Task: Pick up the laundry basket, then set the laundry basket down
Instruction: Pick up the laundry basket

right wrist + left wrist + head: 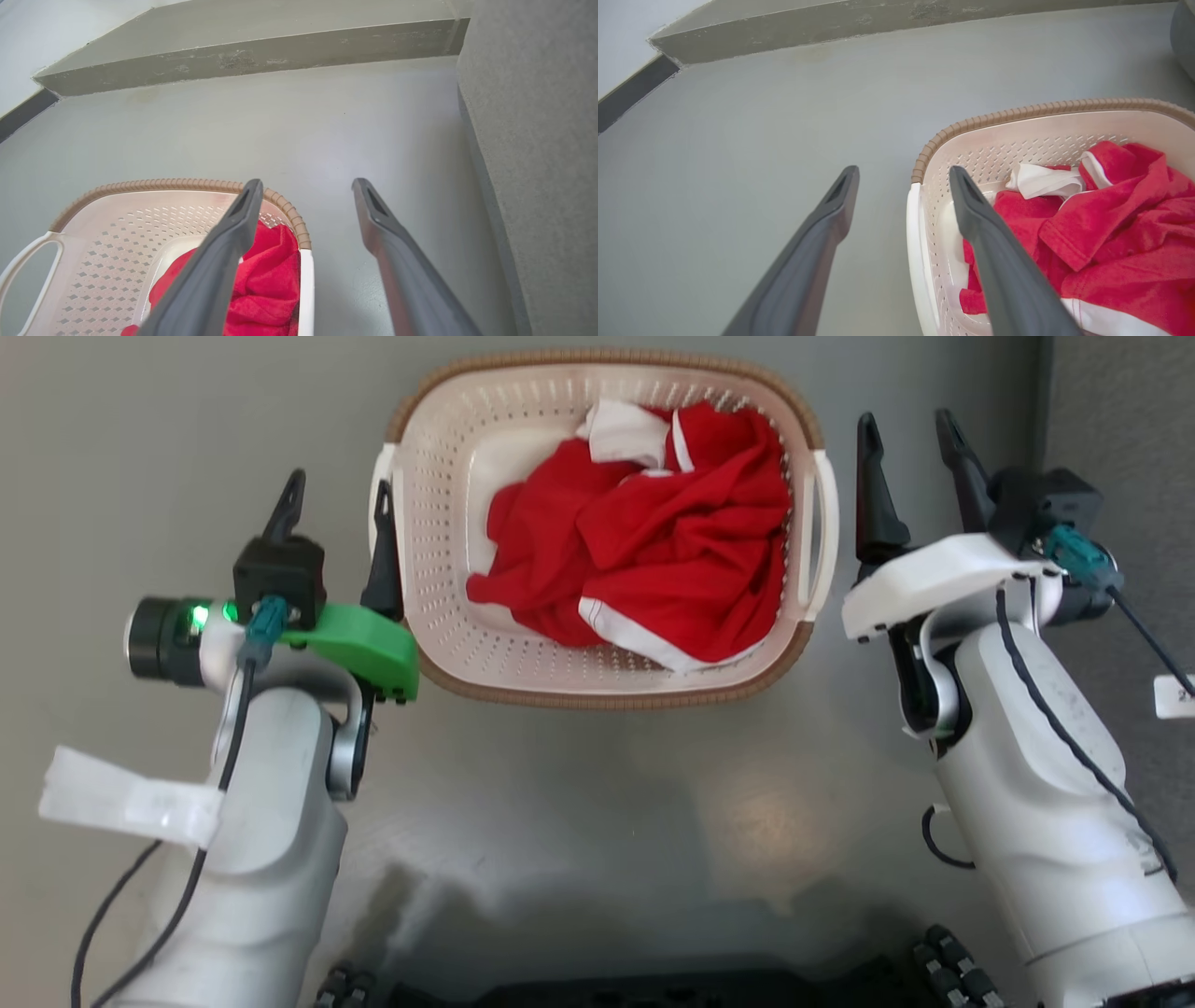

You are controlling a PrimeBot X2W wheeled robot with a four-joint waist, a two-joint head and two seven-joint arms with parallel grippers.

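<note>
Two pincers: left pincer (339,485) and right pincer (906,420), both spread open.
Laundry basket (439,523): on floor (597,803) between them, red garment (672,551) inside.
Handling: likely light, stiff plastic; take each white side handle (826,532) evenly.

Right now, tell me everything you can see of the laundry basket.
The small rounded cream plastic laundry basket, perforated walls, brown woven-look rim, white handle on each short side, sits upright on the grey floor. A crumpled red and white garment lies inside. The left gripper and right gripper, fingers open, flank its handles; contact is unclear.
</note>
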